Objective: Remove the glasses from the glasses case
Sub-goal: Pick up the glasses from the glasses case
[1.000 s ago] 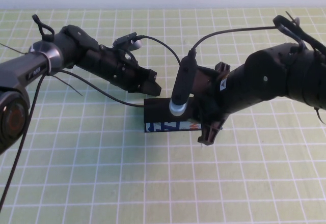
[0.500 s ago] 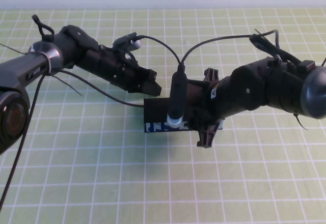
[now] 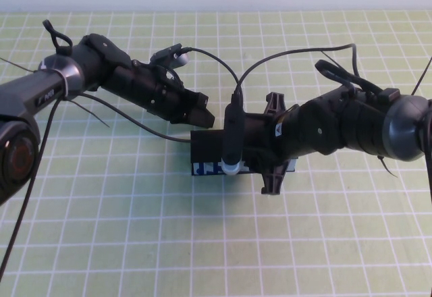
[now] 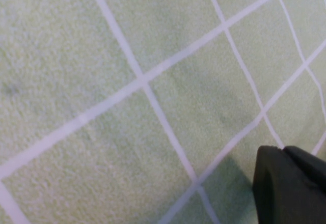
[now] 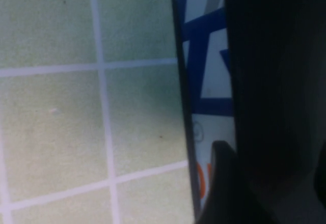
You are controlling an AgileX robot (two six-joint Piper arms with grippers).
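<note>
The glasses case (image 3: pixel 206 147) is a black box with its lid down, lying mid-mat with its white blue-printed strip (image 3: pixel 204 169) facing me. The glasses are hidden. My right gripper (image 3: pixel 273 145) lies low over the case's right end. It is part open, with its fingers over the case. The right wrist view shows the strip (image 5: pixel 209 96) with blue and orange print beside one dark finger (image 5: pixel 224 183). My left gripper (image 3: pixel 202 116) is shut and rests at the case's back left corner. Its black tip (image 4: pixel 290 183) sits over bare mat.
A green mat with a white grid (image 3: pixel 135 229) covers the table. The right wrist camera (image 3: pixel 233 142) and its cable hang over the middle of the case. A white wall runs along the far edge.
My right arm has slid left and lower along the case, so its open fingers sit further in over the right end. The left arm and the case have not moved.
</note>
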